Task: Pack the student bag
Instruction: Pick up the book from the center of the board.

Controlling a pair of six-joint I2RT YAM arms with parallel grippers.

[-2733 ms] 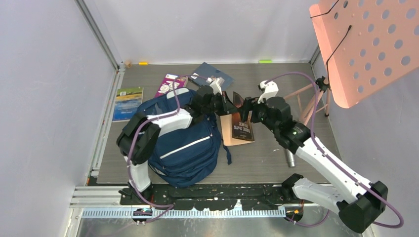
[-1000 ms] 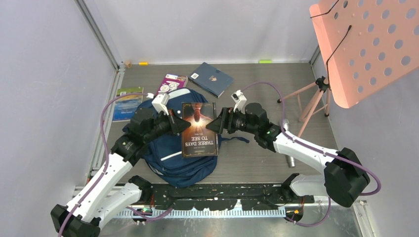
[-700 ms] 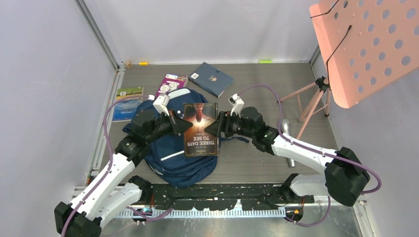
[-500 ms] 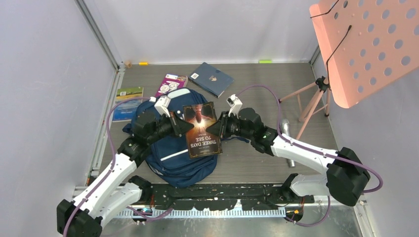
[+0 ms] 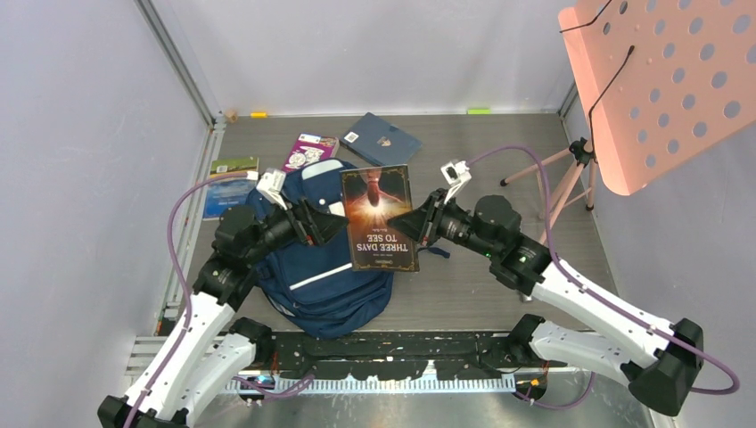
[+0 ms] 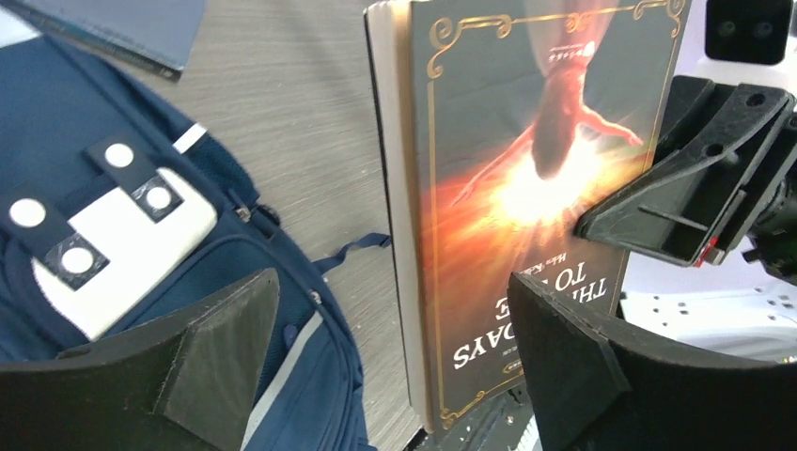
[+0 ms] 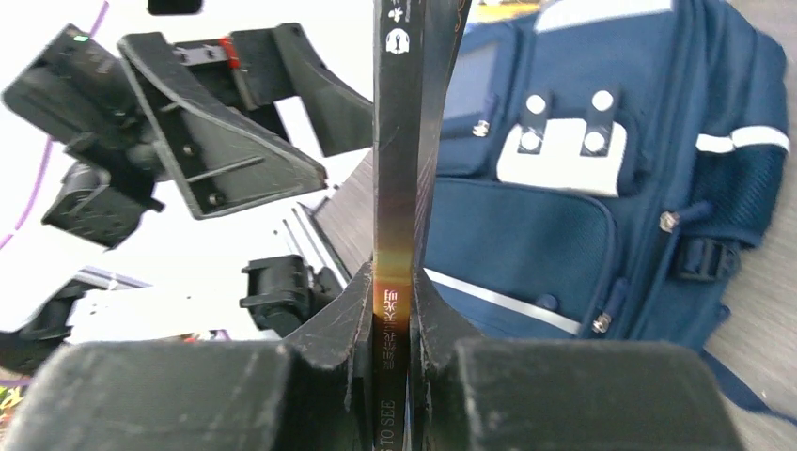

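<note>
Where the bag (image 5: 332, 272) lies flat on the table (image 5: 499, 152), left of centre with its front pocket and white patches facing up, both arms reach in over it from either side. The left gripper (image 5: 330, 226) hangs above the bag's upper half, its jaws spread wide and touching nothing. Just beside it, over the bag's right edge, a dark book (image 5: 379, 218) with a glowing orange cover is held up off the table, its title upside down from the near side. The right gripper (image 5: 400, 226) has that book pinched by its right edge, jaws clamped tight on it, and sits just past the bag's right side. Beyond the bag lie a purple booklet (image 5: 308, 150) and a dark blue book, and to its left a green-and-blue book. A pink perforated board (image 5: 664, 85) stands far right.
</note>
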